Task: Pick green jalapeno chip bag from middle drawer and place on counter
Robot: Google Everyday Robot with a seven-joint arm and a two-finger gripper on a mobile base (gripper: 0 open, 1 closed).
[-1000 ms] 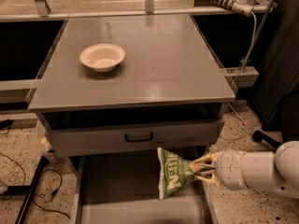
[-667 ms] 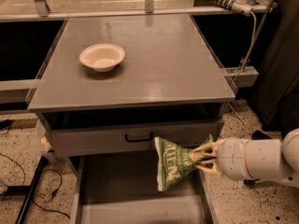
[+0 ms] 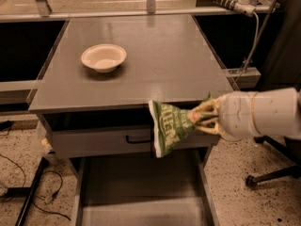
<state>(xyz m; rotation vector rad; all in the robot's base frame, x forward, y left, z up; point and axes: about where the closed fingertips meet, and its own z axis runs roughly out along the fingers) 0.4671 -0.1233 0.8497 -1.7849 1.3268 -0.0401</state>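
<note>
Now clenching one green jalapeno chip bag [image 3: 169, 127] in gripper [image 3: 198, 119] fingers, seemingly just off bench [image 3: 160, 62] front edge; one bowl [image 3: 103, 57] atop.

The green jalapeno chip bag [image 3: 170, 126] has white lettering on its front, but no word of it can be read. The gripper [image 3: 200, 119], at 3 o'clock from the bag, pinches its right edge.

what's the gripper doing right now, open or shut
Gripper: shut on the green jalapeno chip bag, held above the middle drawer.
</note>
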